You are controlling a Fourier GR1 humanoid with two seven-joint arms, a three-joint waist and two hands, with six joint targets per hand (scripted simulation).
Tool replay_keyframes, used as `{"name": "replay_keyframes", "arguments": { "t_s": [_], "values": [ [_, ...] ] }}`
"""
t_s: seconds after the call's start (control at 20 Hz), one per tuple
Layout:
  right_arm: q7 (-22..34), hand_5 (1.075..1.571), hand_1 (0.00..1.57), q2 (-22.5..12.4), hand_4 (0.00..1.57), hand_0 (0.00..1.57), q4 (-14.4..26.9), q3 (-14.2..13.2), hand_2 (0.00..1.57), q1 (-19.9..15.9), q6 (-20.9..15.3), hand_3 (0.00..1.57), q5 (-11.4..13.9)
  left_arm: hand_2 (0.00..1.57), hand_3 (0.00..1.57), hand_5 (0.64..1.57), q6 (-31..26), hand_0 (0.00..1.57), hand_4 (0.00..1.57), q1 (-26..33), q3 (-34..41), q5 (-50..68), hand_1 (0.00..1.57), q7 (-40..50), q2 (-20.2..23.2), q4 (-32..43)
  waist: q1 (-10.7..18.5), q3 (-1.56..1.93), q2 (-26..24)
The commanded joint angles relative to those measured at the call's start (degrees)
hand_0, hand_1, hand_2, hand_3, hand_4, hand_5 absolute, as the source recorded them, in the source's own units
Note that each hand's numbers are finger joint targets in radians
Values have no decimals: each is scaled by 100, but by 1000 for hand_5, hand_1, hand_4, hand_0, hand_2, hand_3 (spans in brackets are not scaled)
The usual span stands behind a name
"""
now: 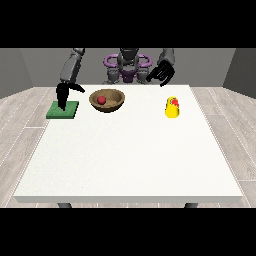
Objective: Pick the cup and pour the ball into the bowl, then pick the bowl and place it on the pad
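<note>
Hand (63,96) at the view's left hangs fingers-down over the green pad (63,110) at 10 o'clock on the worktop (130,155), holding nothing. The other hand (162,75) floats at 1 o'clock, fingers relaxed. Bowl (107,100) has a red ball (101,99) in it, just beside the pad. Yellow cup (172,107) sits at 2 o'clock.

I'm seeing open table (130,160) lying between bowl (106,100) and cup (172,107); the hand at the view's left (63,95) is hanging over the pad (63,110).
</note>
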Motion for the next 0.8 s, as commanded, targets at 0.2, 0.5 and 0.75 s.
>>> {"name": "replay_keyframes", "arguments": {
  "t_s": [0.2,0.5,0.75],
  "values": [
    [276,1564,0,640,373,0,-520,435,0,-221,-232,0,118,0,0,1545,-158,0,0,456,899,2233,0,-1365,-291,374,-466,14,379],
    [803,1540,0,1032,20,0,-740,825,0,-149,-605,0,295,0,0,1523,-233,0,0,707,1078,2417,0,-1857,-292,1077,-786,28,-134],
    [396,1543,0,1099,82,0,-610,899,0,166,-582,0,385,0,0,1533,-487,0,0,520,1381,2722,0,-2019,39,1188,-851,29,-109]
  ]
}}
